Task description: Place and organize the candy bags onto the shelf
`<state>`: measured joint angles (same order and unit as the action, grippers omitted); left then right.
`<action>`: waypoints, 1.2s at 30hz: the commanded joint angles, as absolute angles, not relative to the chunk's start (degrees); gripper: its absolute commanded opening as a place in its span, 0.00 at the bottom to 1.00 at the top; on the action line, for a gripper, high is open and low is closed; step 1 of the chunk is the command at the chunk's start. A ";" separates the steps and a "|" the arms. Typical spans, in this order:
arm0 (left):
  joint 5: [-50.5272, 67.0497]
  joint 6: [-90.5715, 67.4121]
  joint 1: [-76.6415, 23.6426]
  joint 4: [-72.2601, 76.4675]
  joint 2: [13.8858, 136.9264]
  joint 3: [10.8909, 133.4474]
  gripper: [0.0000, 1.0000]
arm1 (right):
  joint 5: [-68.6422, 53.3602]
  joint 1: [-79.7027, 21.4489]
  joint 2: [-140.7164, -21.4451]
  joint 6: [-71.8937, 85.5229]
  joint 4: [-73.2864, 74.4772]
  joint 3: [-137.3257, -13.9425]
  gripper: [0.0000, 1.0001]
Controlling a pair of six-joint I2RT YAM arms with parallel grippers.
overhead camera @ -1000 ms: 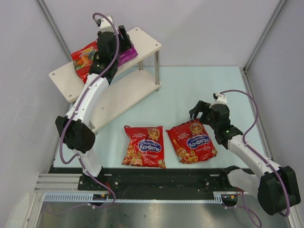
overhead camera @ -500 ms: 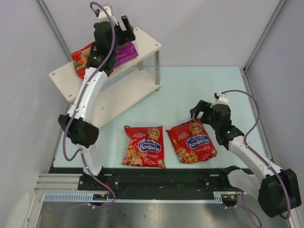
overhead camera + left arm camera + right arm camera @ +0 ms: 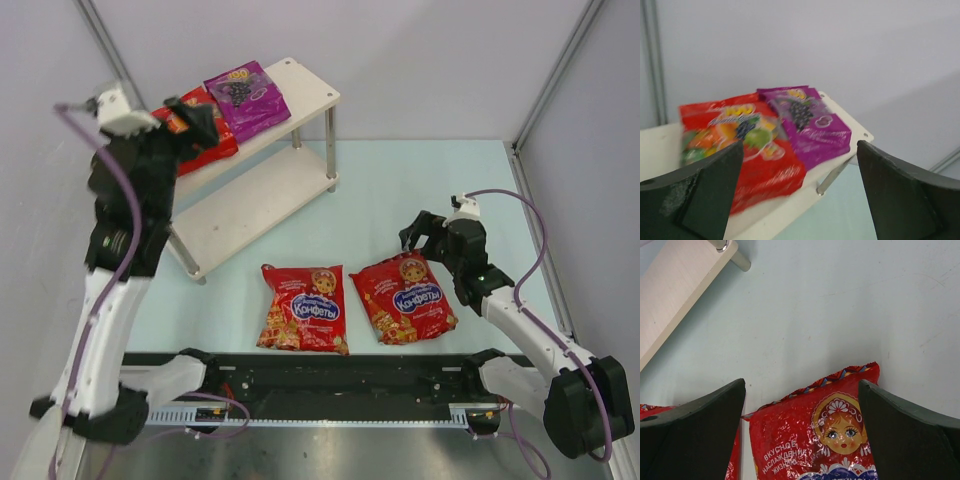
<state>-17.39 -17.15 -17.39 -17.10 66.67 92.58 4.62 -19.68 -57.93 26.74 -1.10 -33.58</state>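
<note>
Our left gripper (image 3: 800,150) hangs with its jaws spread wide and nothing between them, up above one end of the small two-tier shelf of pale wooden boards on thin metal legs (image 3: 305,90). Just ahead of it on the top board lies the glossy red plastic pouch with a fruit print (image 3: 752,150), and beyond that, edge to edge with it, the glossy purple plastic pouch with grapes (image 3: 810,120). Both lie flat and face up, so we judge half the job done.

Our right gripper (image 3: 801,385) is equally wide and empty. It hovers over the top seam of the glossy red plastic pouch with a blue oval logo and a doll's face (image 3: 825,440), which lies flat below it on the pale blue-green tabletop (image 3: 840,300). We read this as lining up to pinch that edge. To this gripper's left, just apart from the first, lies the second red logo pouch (image 3: 303,308), also waiting for the shelf
</note>
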 commanded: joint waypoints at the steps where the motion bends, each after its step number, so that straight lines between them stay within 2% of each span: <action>1: -24.43 -20.13 -17.14 -19.33 53.30 80.88 1.00 | 3.34 -19.42 -57.57 26.72 -2.64 -33.49 0.98; 5: -27.60 -22.67 -17.14 -24.33 45.73 75.16 1.00 | 2.03 -19.42 -57.75 27.33 -2.81 -33.49 0.98; 11: -23.92 -25.22 -17.14 -23.21 40.96 68.30 0.97 | 1.58 -19.42 -57.92 27.60 -2.90 -33.40 0.98; 36: -13.80 -24.43 -12.92 -11.69 47.19 61.44 0.91 | 3.25 -19.51 -57.31 26.63 -1.76 -33.40 0.98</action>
